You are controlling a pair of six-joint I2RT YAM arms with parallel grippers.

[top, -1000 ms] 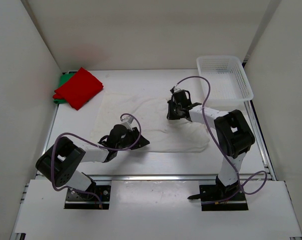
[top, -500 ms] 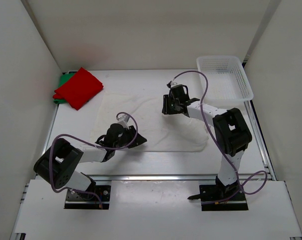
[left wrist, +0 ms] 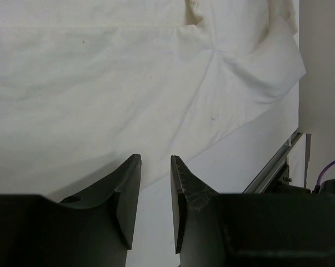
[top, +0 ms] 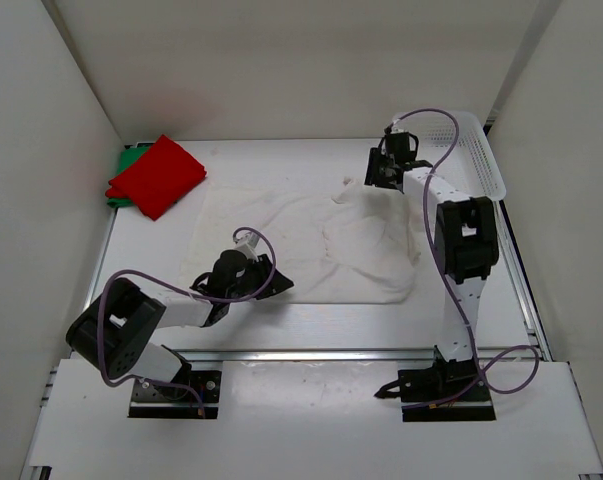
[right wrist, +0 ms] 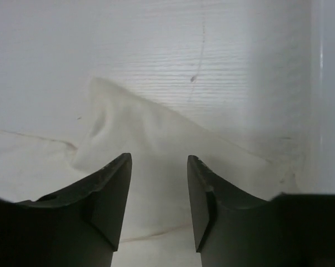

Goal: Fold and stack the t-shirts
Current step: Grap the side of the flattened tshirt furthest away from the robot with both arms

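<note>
Across the middle of the flat white table (top: 271,165): one white soft cloth short-sleeved t-shirt (top: 321,240), spread open and wrinkled, not yet folded, long axis from left to right. In the far left corner: red folded cloth t-shirt (top: 159,175) resting on top of green cloth t-shirt (top: 128,160), only a green edge showing. At the far right: white plastic mesh basket (top: 449,117), near the white shirt's far right corner.

Right gripper (top: 386,172) stretched out over that far right corner, jaws apart and gripping nothing. In the wrist view, a raised peak of white cloth just below and ahead of the parted fingers, not between them. Left gripper (left wrist: 154,158) low over the near hem, left of the middle, jaws parted by a narrow gap only, nothing seen between them. Hem running slantwise under the fingertips.

Probably the white shirt in hand now, the other two already stacked. For the coming fold, right arm clearly nearer to the far right corner, left arm nearer to the near hem. Cloth ahead of both pairs of jaws, so reach forward and down before closing.
</note>
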